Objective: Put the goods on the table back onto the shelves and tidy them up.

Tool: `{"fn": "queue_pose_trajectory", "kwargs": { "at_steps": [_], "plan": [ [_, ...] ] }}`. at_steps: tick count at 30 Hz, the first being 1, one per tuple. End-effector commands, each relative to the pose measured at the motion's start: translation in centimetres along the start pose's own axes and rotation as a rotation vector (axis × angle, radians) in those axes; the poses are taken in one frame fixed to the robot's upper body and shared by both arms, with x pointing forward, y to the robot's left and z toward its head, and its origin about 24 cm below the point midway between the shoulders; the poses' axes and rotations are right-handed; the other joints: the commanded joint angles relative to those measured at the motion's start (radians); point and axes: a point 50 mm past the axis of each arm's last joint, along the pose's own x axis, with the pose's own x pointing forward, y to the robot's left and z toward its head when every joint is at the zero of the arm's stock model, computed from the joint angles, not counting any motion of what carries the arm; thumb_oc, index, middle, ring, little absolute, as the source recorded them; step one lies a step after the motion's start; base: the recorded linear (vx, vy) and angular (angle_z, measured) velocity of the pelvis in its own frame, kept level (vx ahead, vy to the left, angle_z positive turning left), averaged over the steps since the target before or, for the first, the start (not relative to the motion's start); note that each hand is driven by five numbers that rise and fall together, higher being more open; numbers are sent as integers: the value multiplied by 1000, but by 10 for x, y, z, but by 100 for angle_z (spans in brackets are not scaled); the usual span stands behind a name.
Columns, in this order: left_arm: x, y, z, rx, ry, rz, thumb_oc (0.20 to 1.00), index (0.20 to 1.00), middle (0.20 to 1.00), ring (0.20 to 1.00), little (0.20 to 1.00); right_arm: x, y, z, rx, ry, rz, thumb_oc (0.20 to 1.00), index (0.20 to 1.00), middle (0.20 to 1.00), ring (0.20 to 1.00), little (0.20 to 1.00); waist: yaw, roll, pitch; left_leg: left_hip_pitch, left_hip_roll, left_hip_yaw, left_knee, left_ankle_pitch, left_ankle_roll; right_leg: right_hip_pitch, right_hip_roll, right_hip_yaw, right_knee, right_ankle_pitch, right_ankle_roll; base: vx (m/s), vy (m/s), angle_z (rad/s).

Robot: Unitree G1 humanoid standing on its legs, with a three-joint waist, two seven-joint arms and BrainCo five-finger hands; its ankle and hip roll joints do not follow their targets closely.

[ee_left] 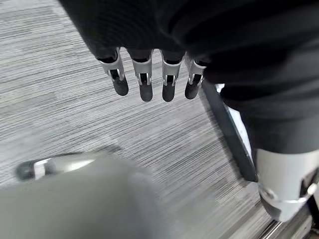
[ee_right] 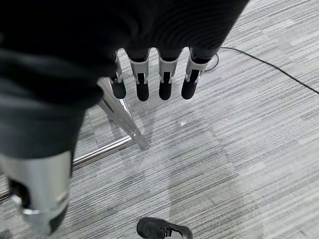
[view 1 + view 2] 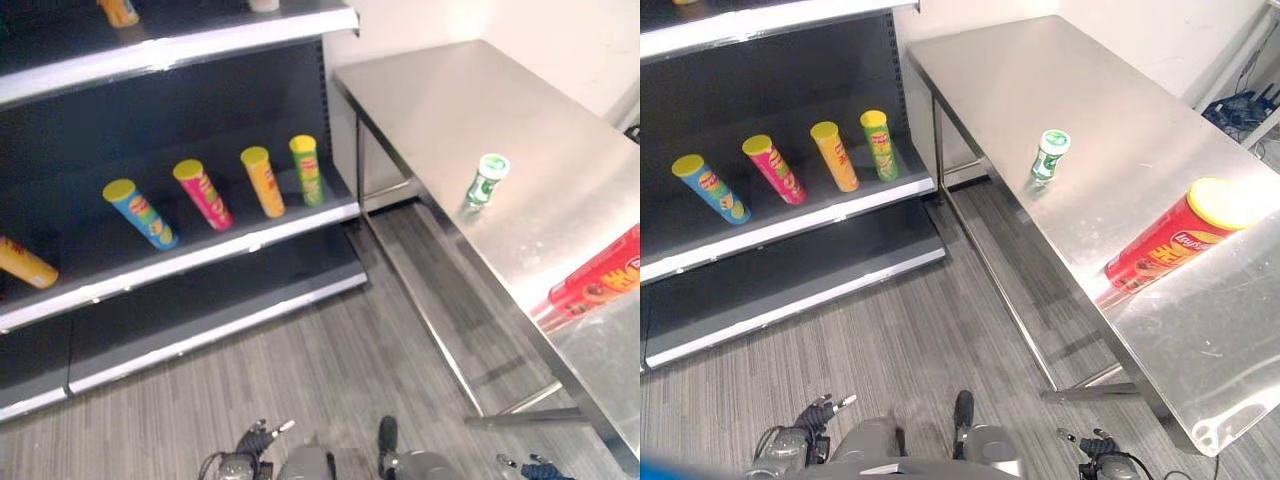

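Two goods are left on the brushed-steel table in my right eye view: a small green-and-white canister standing upright in the upper middle of the frame, and a red cardboard crisp tube with a yellow lid standing upright at the right. Both sit close to the table's near edge, with bare steel behind them. At the upper left, the dark metal shelf with a white front lip carries four yellow-lidded tubes in a row: blue, pink, orange and green. There are gaps between them and open room beside the green one. I judge the task partly done, with two pieces to move.

In my left eye view another orange tube stands upright at the far left of that shelf. The strip of grey floor between shelf and table is free for stepping.

In my left wrist view my left hand hangs over the floor, fingers straight and loose, holding nothing.

In my right wrist view my right hand hangs the same way, slack and empty, above the table's steel leg.
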Motion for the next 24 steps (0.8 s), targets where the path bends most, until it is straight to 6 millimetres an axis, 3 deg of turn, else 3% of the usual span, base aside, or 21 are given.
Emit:
{"fn": "queue_pose_trajectory", "kwargs": {
  "at_steps": [1, 2, 3, 7, 14, 15, 17, 20, 21, 24],
  "plan": [
    [1, 5, 13, 62, -61, 0, 1000, 1000, 1000, 1000, 1000, 1, -17, 4, -52, -22, -37, 1000, 1000, 1000, 1000, 1000, 17, 12, -9, 83, 16, -46, -341, 124, 54, 78, -42, 44, 38, -173, 161, 145, 140, -47],
    [1, 5, 13, 62, -61, 0, 1000, 1000, 1000, 1000, 1000, 0, -17, 4, -52, -22, -37, 1000, 1000, 1000, 1000, 1000, 19, 11, -7, 90, 15, -44, -347, 126, 54, 81, -43, 45, 38, -173, 161, 210, 214, -79],
    [2, 2, 13, 75, -57, -11, 1000, 1000, 1000, 1000, 1000, 1, -20, 5, -31, -21, -49, 1000, 1000, 1000, 1000, 1000, 17, 36, -25, 118, 29, -66, -440, 145, 44, 101, -47, 70, 35, -185, 169, 150, 151, -90],
    [1, 0, 12, 103, -55, -22, 1000, 1000, 1000, 1000, 1000, 0, -19, -2, -12, 2, -47, 1000, 1000, 1000, 1000, 1000, -4, 59, -53, 165, 18, -39, -487, 148, 45, 88, -75, 95, 50, -177, 185, 155, 237, -60],
    [3, 15, 21, 109, -71, 20, 1000, 1000, 1000, 1000, 1000, -1, -15, -10, 55, 37, -47, 1000, 1000, 1000, 1000, 1000, -26, 59, -70, 213, -38, 61, -526, 116, 85, 33, -143, 152, 70, -138, 238, 61, 284, -60],
    [4, 22, 25, 109, -80, 41, 1000, 1000, 1000, 1000, 1000, -1, -21, -8, 117, 26, -70, 1000, 1000, 1000, 1000, 1000, -43, 53, -61, 217, -66, 91, -518, 93, 111, 1, -166, 182, 90, -120, 261, -2, 236, -28],
    [4, 22, 25, 109, -80, 41, 1000, 1000, 1000, 1000, 1000, -1, -21, -8, 117, 26, -70, 1000, 1000, 1000, 1000, 1000, -41, 53, -64, 213, -66, 93, -518, 94, 111, -4, -165, 184, 90, -118, 261, -6, 194, -62],
    [2, 35, 22, 123, -68, 64, 1000, 1000, 1000, 1000, 1000, -5, -56, 12, 239, -108, -161, 1000, 1000, 1000, 1000, 1000, -79, 45, -53, 221, -93, 140, -519, 67, 139, -62, -187, 224, 128, -88, 294, -4, 256, -50],
    [2, 34, 22, 123, -67, 64, 1000, 1000, 1000, 1000, 1000, -5, -56, 12, 239, -107, -161, 1000, 1000, 1000, 1000, 1000, -78, 45, -53, 221, -94, 141, -519, 67, 139, -62, -187, 225, 128, -89, 294, -1, 112, -62],
    [1, 39, 19, 126, -63, 75, 1000, 1000, 1000, 1000, 1000, -18, -100, 31, 297, -259, -279, 1000, 1000, 1000, 1000, 1000, -100, 37, -41, 234, -99, 170, -523, 56, 148, -89, -193, 224, 149, -70, 305, -1, 105, -44]
  ]
}}
